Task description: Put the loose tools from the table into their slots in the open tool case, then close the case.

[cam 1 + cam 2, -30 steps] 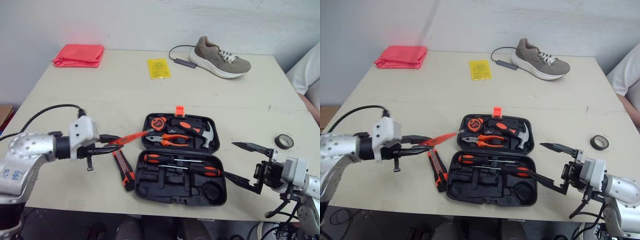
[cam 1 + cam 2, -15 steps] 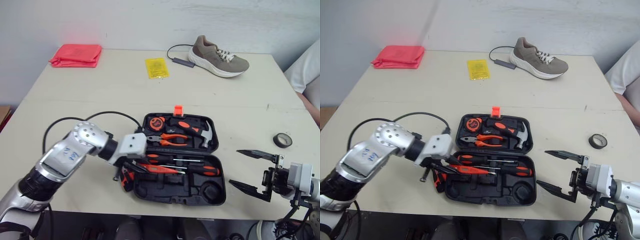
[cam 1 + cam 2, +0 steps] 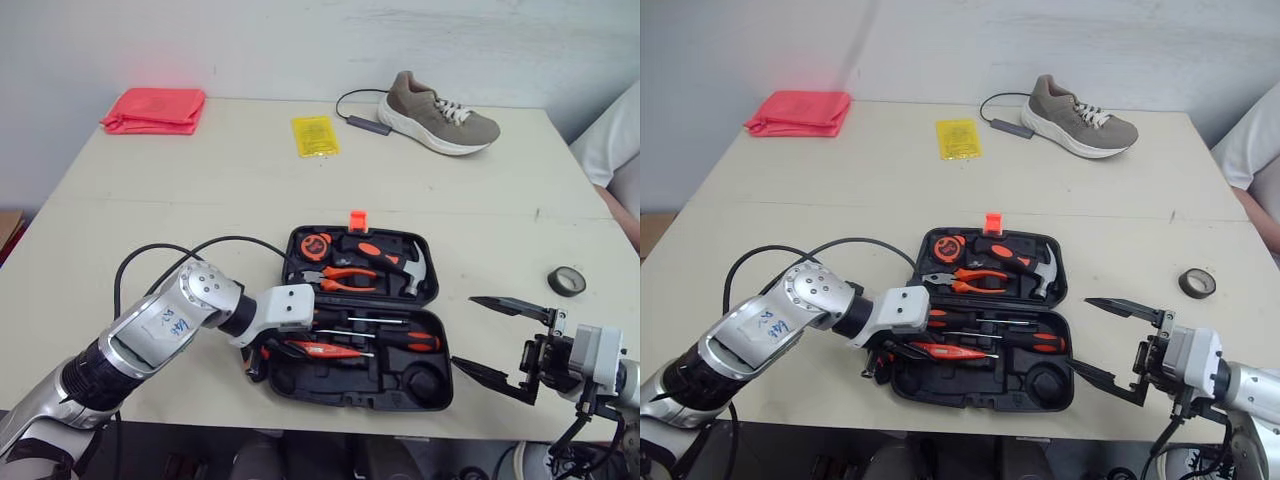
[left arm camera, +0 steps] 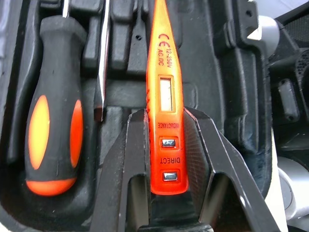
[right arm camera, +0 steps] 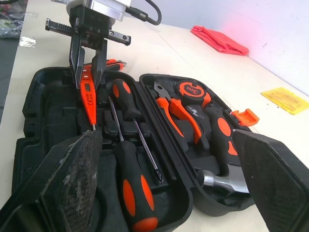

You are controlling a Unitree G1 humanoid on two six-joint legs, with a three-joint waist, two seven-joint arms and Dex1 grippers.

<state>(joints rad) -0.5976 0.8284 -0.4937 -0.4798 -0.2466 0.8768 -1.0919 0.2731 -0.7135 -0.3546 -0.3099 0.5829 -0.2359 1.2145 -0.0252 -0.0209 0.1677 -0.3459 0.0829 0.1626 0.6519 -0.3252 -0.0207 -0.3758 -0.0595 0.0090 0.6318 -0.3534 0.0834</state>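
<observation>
Tool case (image 3: 340, 388) lies open toward the table's (image 3: 200, 190) six o'clock edge. From my head, my left gripper (image 3: 278, 345) reaches in from the case's nine o'clock, pinching an orange tester pen (image 3: 325, 350) over the near half. My right gripper (image 3: 465, 330) hangs at three o'clock, fingers spread wide, apart from the case. Left wrist: both fingers clamp the pen's butt, and the pen runs along the black tray beside a screwdriver (image 4: 53, 140). Right wrist: pliers (image 5: 176, 108), tape measure (image 5: 192, 89) and hammer (image 5: 217, 179) sit in the far half.

Shoe (image 3: 443, 113), red cloth (image 3: 153, 109), packet (image 3: 316, 135) and tape roll (image 3: 567, 282) lie apart.
</observation>
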